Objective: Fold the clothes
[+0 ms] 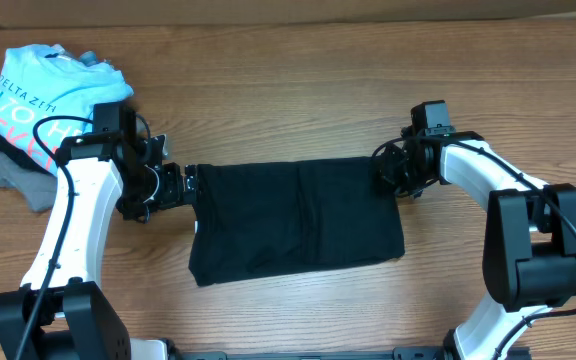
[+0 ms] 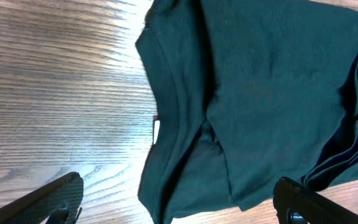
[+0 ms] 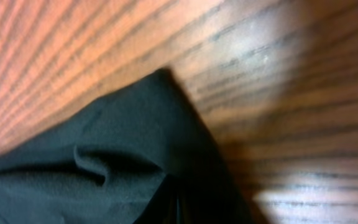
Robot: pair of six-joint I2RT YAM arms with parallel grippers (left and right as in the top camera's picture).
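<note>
Black shirt [image 3: 92, 162] fabric fills the lower left of the right wrist view. It's super close and blurry, with one corner poking up toward the middle of the frame over the wood table [image 3: 291, 74]. No fingers show up clearly in that shot, so I honestly can't tell whether the right gripper [image 1: 390, 172] is pinching the cloth or not. From overhead it's parked right at the shirt's upper right corner.

Overhead, the shirt is spread out as a rough rectangle in the middle of the frame, lying flat on the table between the two arms. The left gripper [image 1: 173, 186] is near the top of its left edge. In the left wrist view that one's jaws are spread wide, one dark fingertip in each bottom corner of the frame. The collar end of the shirt lies between and beyond them, and nothing is clamped. You can see a little white tag [image 2: 156, 129] at the neckline.

Up in the upper left of the overhead shot there's a heap with a light blue tee [image 1: 53, 85] on top and grey clothes [image 1: 18, 180] under it, well apart from the black shirt.
</note>
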